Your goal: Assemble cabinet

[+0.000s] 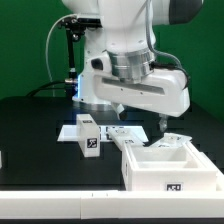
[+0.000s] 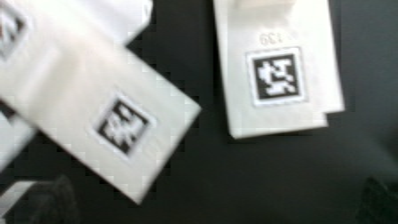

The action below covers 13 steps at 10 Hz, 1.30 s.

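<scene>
The claw point(image 1: 160, 122) hangs over flat white panels point(image 2: 276, 70) on the worktop point(image 1: 40, 115); its fingers are apart. I think it must drop and grab one next.

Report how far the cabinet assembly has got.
Done: nothing looks joined yet; the cabinet box sits open with nothing fitted to it. In hand: the tool hangs low near the box, over loose tagged panels lying flat on the black table; it grips nothing. Left: fitting the panels and the small upright piece to the box.
</scene>
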Each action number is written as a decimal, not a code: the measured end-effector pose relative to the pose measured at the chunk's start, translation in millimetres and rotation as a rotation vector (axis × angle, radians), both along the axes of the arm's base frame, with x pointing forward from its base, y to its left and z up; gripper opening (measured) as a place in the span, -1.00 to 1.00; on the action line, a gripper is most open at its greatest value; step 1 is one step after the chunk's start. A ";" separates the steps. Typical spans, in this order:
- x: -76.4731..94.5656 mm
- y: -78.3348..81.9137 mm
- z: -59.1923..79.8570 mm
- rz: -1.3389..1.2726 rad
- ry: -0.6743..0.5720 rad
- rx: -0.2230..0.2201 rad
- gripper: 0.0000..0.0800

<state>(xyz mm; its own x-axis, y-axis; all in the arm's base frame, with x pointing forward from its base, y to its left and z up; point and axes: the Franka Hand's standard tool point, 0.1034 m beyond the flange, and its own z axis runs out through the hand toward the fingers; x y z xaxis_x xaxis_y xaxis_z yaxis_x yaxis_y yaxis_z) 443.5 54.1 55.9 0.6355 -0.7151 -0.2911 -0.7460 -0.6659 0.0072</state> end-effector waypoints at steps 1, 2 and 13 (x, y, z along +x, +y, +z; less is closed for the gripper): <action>2.7 -6.8 -1.6 -0.098 -0.018 0.014 0.99; 2.8 -3.6 -1.2 -0.178 0.005 -0.005 0.99; -42.6 0.3 -10.9 -0.612 0.023 -0.165 0.99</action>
